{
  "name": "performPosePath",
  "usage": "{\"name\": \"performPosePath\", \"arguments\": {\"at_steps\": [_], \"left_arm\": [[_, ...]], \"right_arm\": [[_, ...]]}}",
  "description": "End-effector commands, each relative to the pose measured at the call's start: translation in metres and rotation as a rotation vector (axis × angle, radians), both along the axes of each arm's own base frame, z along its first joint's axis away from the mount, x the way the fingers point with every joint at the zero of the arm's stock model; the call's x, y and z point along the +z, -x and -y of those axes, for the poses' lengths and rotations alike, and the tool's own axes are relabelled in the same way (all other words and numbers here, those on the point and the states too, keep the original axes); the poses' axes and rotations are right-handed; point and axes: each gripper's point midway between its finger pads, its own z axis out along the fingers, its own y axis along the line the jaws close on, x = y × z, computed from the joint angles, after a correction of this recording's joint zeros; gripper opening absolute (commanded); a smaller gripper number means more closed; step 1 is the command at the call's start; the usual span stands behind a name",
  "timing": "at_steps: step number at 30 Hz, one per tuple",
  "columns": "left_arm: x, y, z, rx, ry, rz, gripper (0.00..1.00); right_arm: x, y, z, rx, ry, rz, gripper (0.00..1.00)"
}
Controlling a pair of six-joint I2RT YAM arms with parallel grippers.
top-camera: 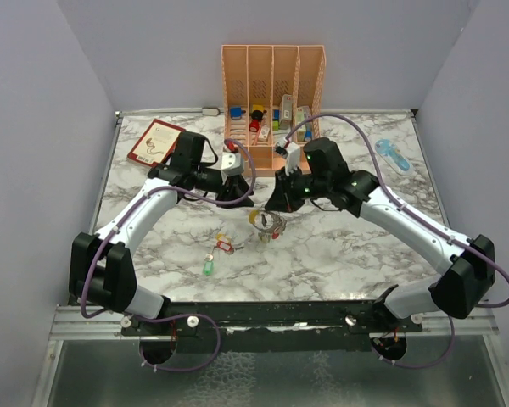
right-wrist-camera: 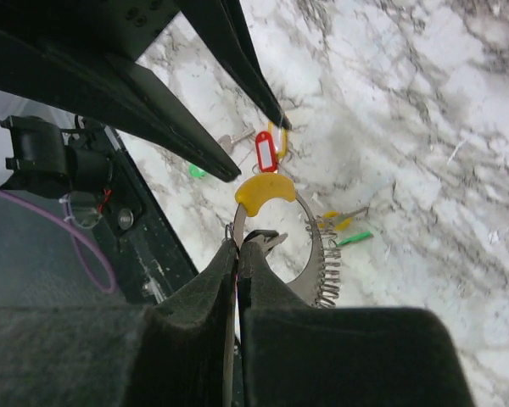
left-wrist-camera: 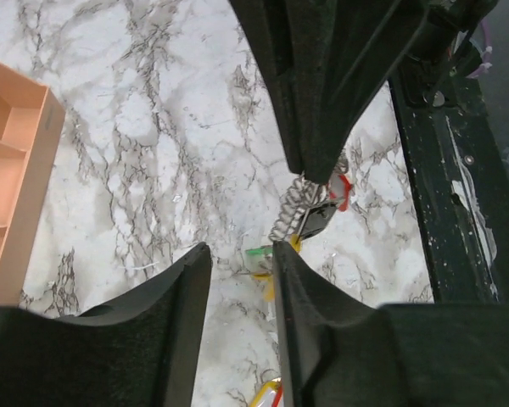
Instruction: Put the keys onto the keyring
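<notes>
Two grippers meet over the middle of the marble table (top-camera: 365,246) in the top view. The left gripper (top-camera: 244,200) reaches in from the left and the right gripper (top-camera: 276,206) from the right, with the keyring (top-camera: 270,222) just near of their tips. A red-tagged key (top-camera: 225,246) and a green-tagged key (top-camera: 209,266) lie loose on the table nearer the arm bases, left of the ring, and the peach organizer (top-camera: 271,85) stands at the far edge. From the left wrist, that arm's fingers (left-wrist-camera: 310,297) stand apart with nothing between them. A green tag (left-wrist-camera: 259,252) shows on the ring through the gap, and beyond it the other arm's tip hangs with the ring's coiled wire under it. From the right wrist, the fingers (right-wrist-camera: 208,297) are pinched tight on the ring's thin wire. The loop seems raised off the table, with a yellow tab (right-wrist-camera: 265,188) riding on its top. The step in hand looks like steadying the ring while the free arm goes for a key, since loose keys lie unthreaded. Next, I judge, the left gripper must drop to one of them and pinch it by the tag so the hole stays exposed. It must then bring that hole to the ring's open end, a fine alignment because the wire is thin and may swing.
</notes>
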Motion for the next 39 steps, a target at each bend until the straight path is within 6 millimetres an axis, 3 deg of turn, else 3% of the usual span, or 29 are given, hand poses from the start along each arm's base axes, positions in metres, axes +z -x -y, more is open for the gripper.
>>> {"name": "performPosePath", "arguments": {"at_steps": [1,10,16,20,24,33,39], "left_arm": [[0.014,-0.021,0.001,0.064,-0.009,0.040,0.40],[0.011,-0.024,0.005,0.087,-0.025,0.023,0.41],[0.007,-0.022,0.009,0.085,-0.047,0.019,0.41],[0.001,-0.017,0.014,0.080,-0.075,0.013,0.41],[-0.013,-0.008,0.025,0.067,-0.100,-0.026,0.41],[-0.037,0.003,0.044,0.054,-0.119,-0.072,0.41],[-0.041,0.012,0.050,0.021,-0.105,-0.101,0.41]], "right_arm": [[0.000,0.001,0.015,-0.172,0.061,-0.150,0.01],[-0.032,0.007,0.023,-0.316,0.232,-0.443,0.01],[-0.030,-0.009,0.045,-0.452,0.380,-0.436,0.01],[-0.032,-0.010,0.056,-0.488,0.462,-0.454,0.01],[-0.029,-0.001,0.053,-0.469,0.472,-0.515,0.01],[-0.017,-0.002,0.037,-0.426,0.388,-0.524,0.01],[-0.013,0.001,0.030,-0.406,0.334,-0.534,0.01]]}}
